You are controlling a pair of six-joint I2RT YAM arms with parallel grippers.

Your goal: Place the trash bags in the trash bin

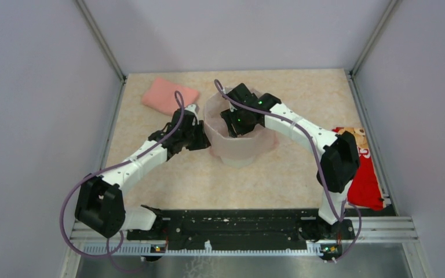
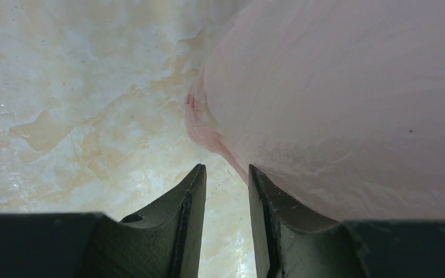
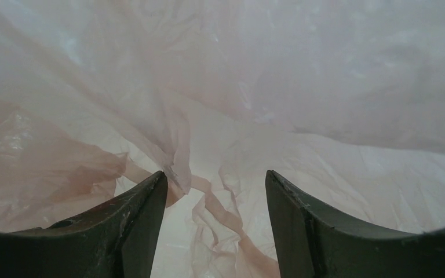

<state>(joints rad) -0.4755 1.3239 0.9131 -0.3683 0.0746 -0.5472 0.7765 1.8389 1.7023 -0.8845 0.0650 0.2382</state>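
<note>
The trash bin (image 1: pixel 240 149) stands mid-table with the pale pink trash bag (image 1: pixel 215 119) pulled over its rim and down its outside. My right gripper (image 1: pixel 237 124) reaches down inside the bin. In the right wrist view it (image 3: pixel 215 176) is open, with crinkled pink film (image 3: pixel 220 104) all around and a twisted strip of film below the gap. My left gripper (image 1: pixel 204 139) sits low against the bin's left side. In the left wrist view it (image 2: pixel 227 171) is slightly open with only table between the fingers. The film-covered bin wall (image 2: pixel 336 104) touches its right finger, and a bunched film edge (image 2: pixel 200 124) lies just ahead.
A folded salmon-pink cloth (image 1: pixel 170 95) lies at the back left, behind the left arm. A flat red packet (image 1: pixel 366 174) lies at the right edge beside the right arm. Grey walls and metal posts close in the table.
</note>
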